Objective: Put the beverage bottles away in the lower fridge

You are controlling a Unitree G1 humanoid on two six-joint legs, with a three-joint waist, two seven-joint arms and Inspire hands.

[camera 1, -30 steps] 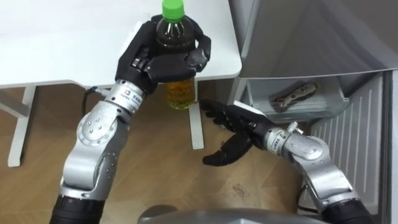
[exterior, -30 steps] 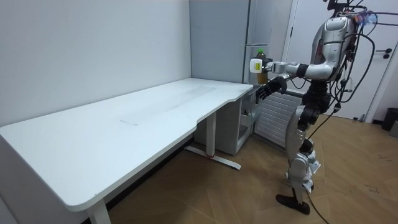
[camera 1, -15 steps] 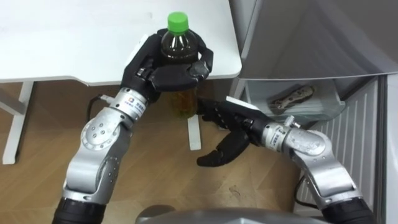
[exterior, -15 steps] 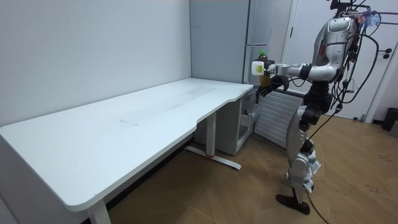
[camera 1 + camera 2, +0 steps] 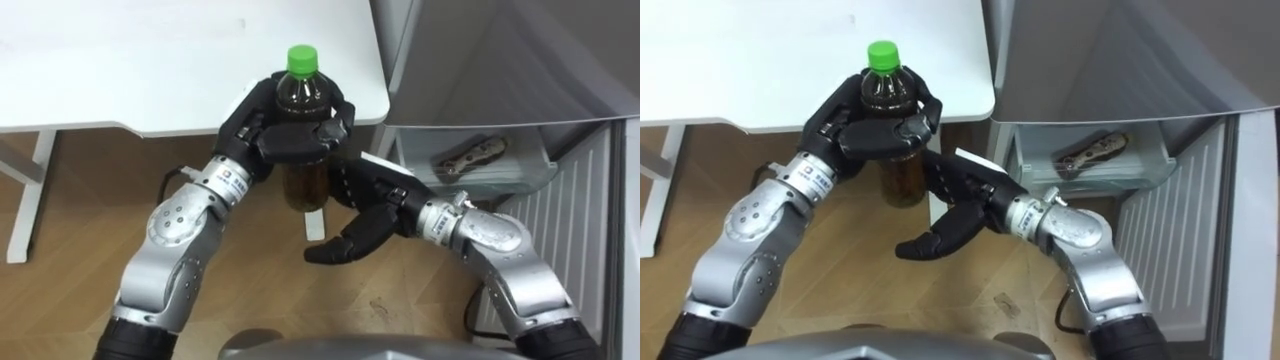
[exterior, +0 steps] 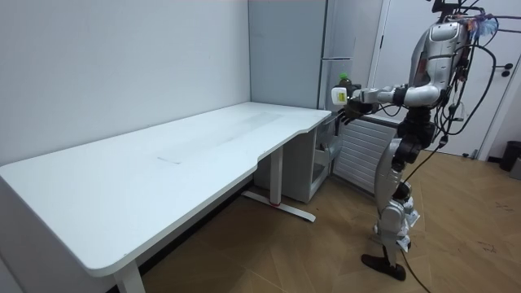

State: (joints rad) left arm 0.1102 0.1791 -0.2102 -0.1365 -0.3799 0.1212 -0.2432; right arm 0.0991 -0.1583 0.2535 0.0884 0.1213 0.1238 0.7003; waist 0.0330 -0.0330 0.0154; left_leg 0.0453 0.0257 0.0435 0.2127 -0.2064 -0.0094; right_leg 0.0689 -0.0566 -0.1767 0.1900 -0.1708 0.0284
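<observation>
**Bottle held off the tabletop corner, beside the open lower fridge**

I see a broad white tabletop (image 5: pixel 120 70) on white legs over a light wooden plank floor (image 5: pixel 70 230). In the room view the robot stands at its far end, facing the tall grey fridge (image 5: pixel 500 50). The fridge's lower compartment is open. Its clear plastic drawer (image 5: pixel 530 170) holds one small wrapped item (image 5: pixel 470 153), and a white ribbed panel (image 5: pixel 575 230) stands on the right.

The clear plastic bottle of dark tea with a green cap (image 5: pixel 303 95) is upright in the air just past the tabletop's near corner. The left hand (image 5: pixel 290 140) has its fingers and thumb curled round the bottle's upper body. The right hand (image 5: pixel 375 205) is spread wide, palm turned toward the bottle. It sits just beside the bottle's lower part, and I cannot tell whether it touches.

A second ago the bottle was farther out over the tabletop edge. The left hand has since drawn it back toward the robot and a little toward the fridge side. The right hand was lower and clear of the bottle, and has come up close against its base.
</observation>
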